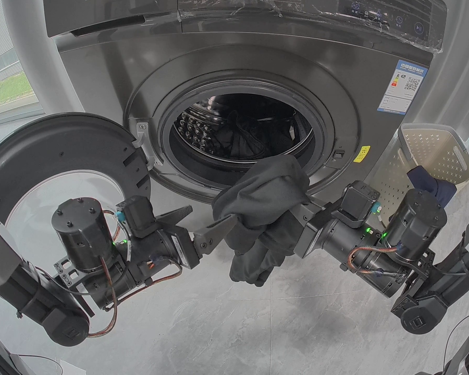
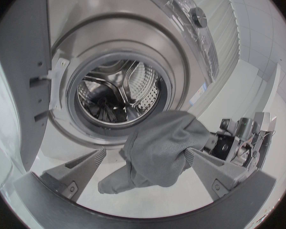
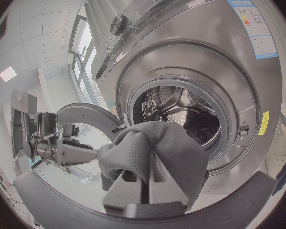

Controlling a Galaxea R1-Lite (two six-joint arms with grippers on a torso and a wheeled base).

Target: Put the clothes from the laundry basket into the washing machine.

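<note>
A dark grey garment (image 1: 266,194) hangs in front of the washing machine's open drum mouth (image 1: 245,126), just below its rim. My right gripper (image 1: 298,210) is shut on the garment's right side, and its closed fingers (image 3: 145,175) pinch the cloth (image 3: 168,147). My left gripper (image 1: 200,224) is open at the garment's left. In the left wrist view the cloth (image 2: 162,147) sags between the fingers and touches one fingertip (image 2: 189,156). Dark clothes (image 1: 245,134) lie inside the drum. The white laundry basket (image 1: 437,152) stands at the right, holding a blue garment (image 1: 427,180).
The round machine door (image 1: 52,152) is swung open to the left, close behind my left arm. The pale tiled floor (image 1: 276,319) lies bare below the grippers. The basket leans against the machine's right front corner.
</note>
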